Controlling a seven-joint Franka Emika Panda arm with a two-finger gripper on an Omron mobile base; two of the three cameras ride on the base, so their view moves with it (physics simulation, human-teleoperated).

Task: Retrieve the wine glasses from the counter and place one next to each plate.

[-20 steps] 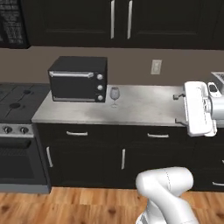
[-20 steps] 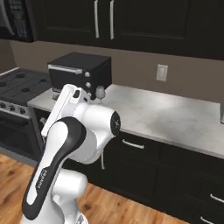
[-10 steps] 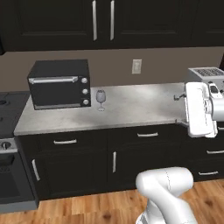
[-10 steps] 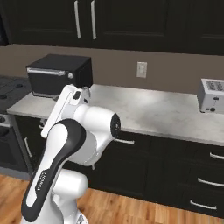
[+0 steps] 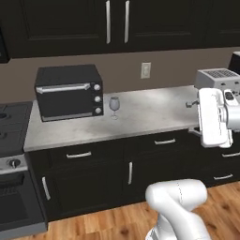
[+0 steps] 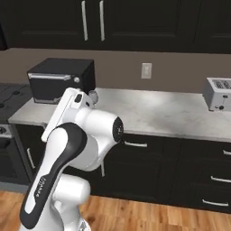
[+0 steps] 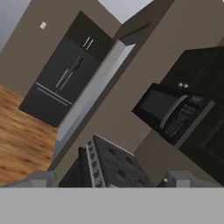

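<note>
One wine glass (image 5: 114,107) stands upright on the marbled counter (image 5: 150,112), just right of a black toaster oven (image 5: 69,91). My gripper (image 5: 191,117) hangs at the right of the left base view, over the counter's front edge and pointing left, well to the right of the glass. In the hand view its fingertips (image 7: 39,178) stand wide apart with nothing between them, so my gripper (image 7: 111,179) is open. In the right base view my arm stands in front of the spot beside the toaster oven (image 6: 61,79). The plates are out of view.
A silver toaster (image 5: 215,78) sits on the counter behind my hand, also at the right of the right base view (image 6: 219,93). A stove (image 5: 11,122) adjoins the counter on the left. Black drawers (image 5: 159,143) run below, dark cabinets (image 5: 117,23) above.
The whole picture has shifted as the base drove: the stove slid towards the left edge and the toaster came into view. The arm keeps its pose, jaws open.
</note>
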